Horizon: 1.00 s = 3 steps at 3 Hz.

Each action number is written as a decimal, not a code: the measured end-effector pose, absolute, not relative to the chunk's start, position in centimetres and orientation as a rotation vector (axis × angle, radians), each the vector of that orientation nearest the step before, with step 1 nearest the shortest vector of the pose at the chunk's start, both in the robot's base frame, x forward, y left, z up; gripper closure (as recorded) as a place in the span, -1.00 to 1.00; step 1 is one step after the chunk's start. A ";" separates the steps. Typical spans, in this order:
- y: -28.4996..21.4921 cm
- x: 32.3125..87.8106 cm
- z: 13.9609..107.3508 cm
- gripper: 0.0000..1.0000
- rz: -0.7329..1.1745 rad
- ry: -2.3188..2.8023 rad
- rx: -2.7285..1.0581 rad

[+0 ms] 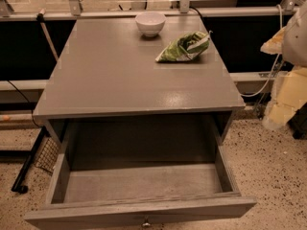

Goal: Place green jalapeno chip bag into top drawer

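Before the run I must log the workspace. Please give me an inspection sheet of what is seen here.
surface: grey table top, flat, glossy.
job's things: green jalapeno chip bag lying on it, right rear; top drawer pulled open, nothing seen inside.
clutter: white bowl at the rear, apart from the bag.
grippers: gripper at the right edge, beside the table.
cables: black cable left; white cable right.
surroundings: speckled floor; metal rail behind.
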State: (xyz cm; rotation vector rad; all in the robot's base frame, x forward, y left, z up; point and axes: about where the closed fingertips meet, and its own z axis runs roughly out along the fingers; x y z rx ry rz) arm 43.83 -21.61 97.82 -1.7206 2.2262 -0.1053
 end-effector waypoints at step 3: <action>-22.3 52.2 97.2 -1.00 -0.030 2.088 -1.554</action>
